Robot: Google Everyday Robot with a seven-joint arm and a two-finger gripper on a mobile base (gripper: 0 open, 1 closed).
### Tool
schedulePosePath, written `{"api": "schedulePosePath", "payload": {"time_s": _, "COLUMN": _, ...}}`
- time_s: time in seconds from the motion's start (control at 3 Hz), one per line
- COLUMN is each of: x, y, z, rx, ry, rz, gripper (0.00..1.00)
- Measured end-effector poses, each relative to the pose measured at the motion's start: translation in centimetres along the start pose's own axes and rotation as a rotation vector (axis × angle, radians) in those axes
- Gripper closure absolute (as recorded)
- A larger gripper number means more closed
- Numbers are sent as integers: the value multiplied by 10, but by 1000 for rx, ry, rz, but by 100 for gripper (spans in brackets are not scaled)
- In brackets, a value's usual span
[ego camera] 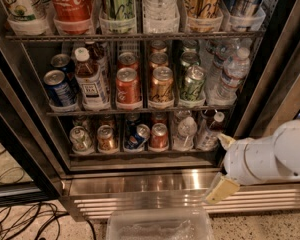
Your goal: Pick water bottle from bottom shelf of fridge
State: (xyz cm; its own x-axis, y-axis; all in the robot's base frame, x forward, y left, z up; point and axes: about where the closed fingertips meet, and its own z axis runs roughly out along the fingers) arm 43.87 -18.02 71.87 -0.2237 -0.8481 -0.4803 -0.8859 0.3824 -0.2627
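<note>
The fridge (140, 183) stands open in front of me, with wire racks of cans and bottles. On the bottom shelf (121, 155) several cans stand at the left and middle. The water bottle (186, 132), clear and ribbed with a white cap, stands right of the cans. A second white-capped bottle (210, 132) stands beside it at the far right. My gripper (215, 168) is at the lower right, just outside the shelf's right end and in front of the steel base. Its cream fingers (221, 188) are spread apart with nothing between them.
The middle shelf holds cans, a white-capped brown drink bottle (89, 79) and water bottles (233, 74) at the right. A clear plastic bin (160, 226) sits on the floor below the fridge. Cables (20, 219) lie at the lower left. The dark door frame (285, 69) runs along the right.
</note>
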Motion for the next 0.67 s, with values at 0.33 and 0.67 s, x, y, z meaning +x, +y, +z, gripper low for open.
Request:
{"api": "schedulePosePath", "payload": {"time_s": 0.33, "x": 13, "y": 6, "z": 40, "rx": 39, "ry": -33, "rz": -12, "gripper": 0}}
{"api": "schedulePosePath", "payload": {"time_s": 0.67, "x": 14, "y": 4, "z": 68, "rx": 71, "ry": -99, "rz": -19, "gripper": 0}}
